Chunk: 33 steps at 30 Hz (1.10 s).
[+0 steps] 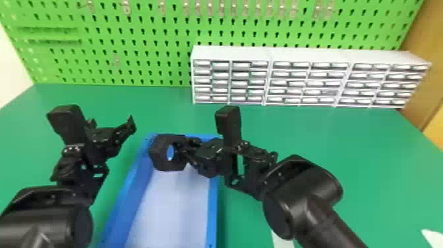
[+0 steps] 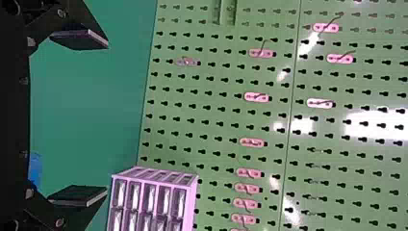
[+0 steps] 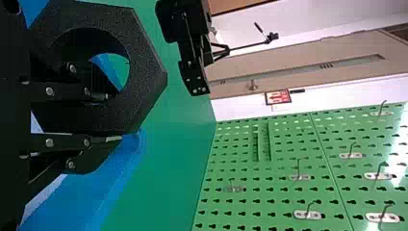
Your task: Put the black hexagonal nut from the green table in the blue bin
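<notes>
Here | right gripper [image 1: 180, 147] — pinching nut [image 1: 159, 157] by one edge, over blue bin [image 1: 213, 204] | left gripper [image 1: 111, 122] — wide, empty

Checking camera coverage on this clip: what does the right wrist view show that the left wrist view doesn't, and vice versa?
Right wrist view, not left: the nut, pinched by the right gripper, and a red sign.
Left wrist view, not right: the drawer unit.
Both: the bin, table and pegboard.
</notes>
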Available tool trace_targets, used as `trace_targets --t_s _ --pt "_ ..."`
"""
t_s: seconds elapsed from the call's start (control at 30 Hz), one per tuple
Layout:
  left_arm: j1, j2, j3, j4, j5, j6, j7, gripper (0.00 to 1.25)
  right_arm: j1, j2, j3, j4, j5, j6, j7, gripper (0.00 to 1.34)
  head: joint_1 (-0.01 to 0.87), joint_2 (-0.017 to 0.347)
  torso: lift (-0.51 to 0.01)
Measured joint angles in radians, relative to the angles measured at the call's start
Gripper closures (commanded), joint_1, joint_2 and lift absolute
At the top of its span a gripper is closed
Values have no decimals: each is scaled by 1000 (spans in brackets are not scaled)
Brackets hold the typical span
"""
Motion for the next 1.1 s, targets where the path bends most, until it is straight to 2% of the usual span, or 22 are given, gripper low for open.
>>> trace_targets --t_s 0.13,0.27,1.1 --pt "0 0 -1 0 0 0 0 203 1 0 -2 0 -4 0 0 449 666 32 -100" --pt "-1 0 -1 0 1 0 0 203 4 2 -5 0 -6 0 0 337 666 32 -100" --pt "3 0 0 0 2 0 0 203 12 6 -28 0 -3 0 0 320 666 32 -100"
